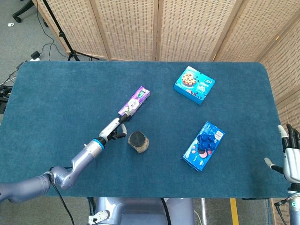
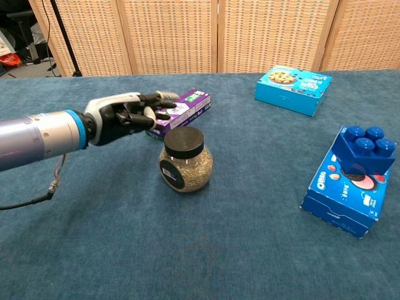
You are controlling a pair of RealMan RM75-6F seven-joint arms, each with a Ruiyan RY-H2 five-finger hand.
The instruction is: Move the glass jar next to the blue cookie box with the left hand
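Observation:
The glass jar (image 1: 138,141) (image 2: 185,160), with a black lid and grainy filling, stands upright on the blue table cloth near the middle. My left hand (image 1: 115,127) (image 2: 128,115) hovers just left of and behind it, fingers apart, holding nothing and not touching the jar. A dark blue cookie box (image 1: 204,145) (image 2: 347,187) lies to the right with a blue toy block (image 1: 205,139) (image 2: 362,150) on it. A lighter blue cookie box (image 1: 193,84) (image 2: 292,83) lies at the back right. My right hand (image 1: 291,159) rests open at the table's right edge.
A purple box (image 1: 134,101) (image 2: 181,112) lies right behind my left hand's fingers. Open cloth (image 2: 262,169) stretches between the jar and the dark blue box. Wicker screens stand behind the table.

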